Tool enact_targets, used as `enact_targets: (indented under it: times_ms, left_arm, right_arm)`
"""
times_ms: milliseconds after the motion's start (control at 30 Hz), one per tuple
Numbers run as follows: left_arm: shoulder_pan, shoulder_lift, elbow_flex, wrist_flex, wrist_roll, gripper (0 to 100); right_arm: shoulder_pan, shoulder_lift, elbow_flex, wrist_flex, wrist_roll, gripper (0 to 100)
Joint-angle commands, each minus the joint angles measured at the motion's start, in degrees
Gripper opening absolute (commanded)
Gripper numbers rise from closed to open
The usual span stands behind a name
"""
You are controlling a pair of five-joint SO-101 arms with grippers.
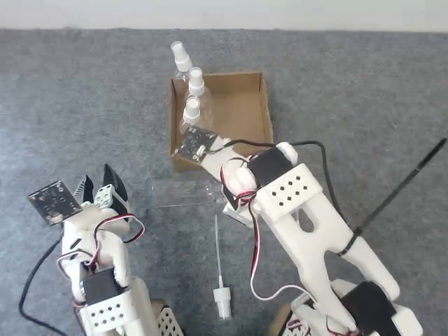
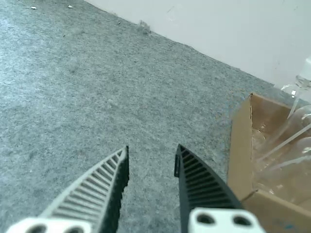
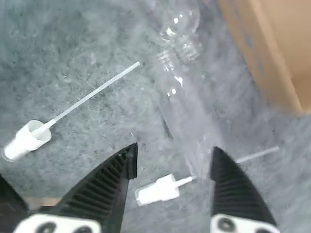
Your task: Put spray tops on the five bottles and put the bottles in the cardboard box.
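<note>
The right end effector [image 3: 175, 148] is partly open. It hangs over a clear bottle [image 1: 178, 192] that lies on its side with no top on the grey counter [image 1: 70, 91], just in front of the cardboard box [image 1: 238, 115]. A small spray top [image 3: 155, 189] lies beside this bottle. A long-tube spray top [image 1: 222, 297] lies nearer. Three capped bottles [image 1: 191, 112] stand along the box's left wall. The left end effector [image 1: 98, 176] is at the near left, open a little and holding nothing.
</note>
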Motion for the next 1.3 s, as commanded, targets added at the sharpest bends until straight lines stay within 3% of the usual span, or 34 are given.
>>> enact_targets:
  times_ms: [0, 400, 967, 1167, 1267]
  left_arm:
    - [-0.2, -1.0, -0.6, 0.3, -0.4, 14]
    - [-0.3, -1.0, -0.6, 0.3, -0.4, 14]
    - [-0.4, -1.0, -0.6, 0.3, -0.4, 14]
    - [-0.4, -1.0, -0.6, 0.3, -0.4, 14]
    - [-0.4, -1.0, -0.6, 0.3, -0.4, 14]
  right_arm:
    - [-0.5, 2.0, 0.4, -3.5, 3.3, 31.0]
    - [-0.1, 12.4, 4.2, -14.3, 13.5, 26.3]
    - [0.4, 24.6, 4.1, -22.0, 17.4, 26.2]
    - [0.7, 24.6, 3.9, -22.0, 17.1, 10.7]
    - [0.6, 24.6, 3.3, -22.1, 13.5, 8.8]
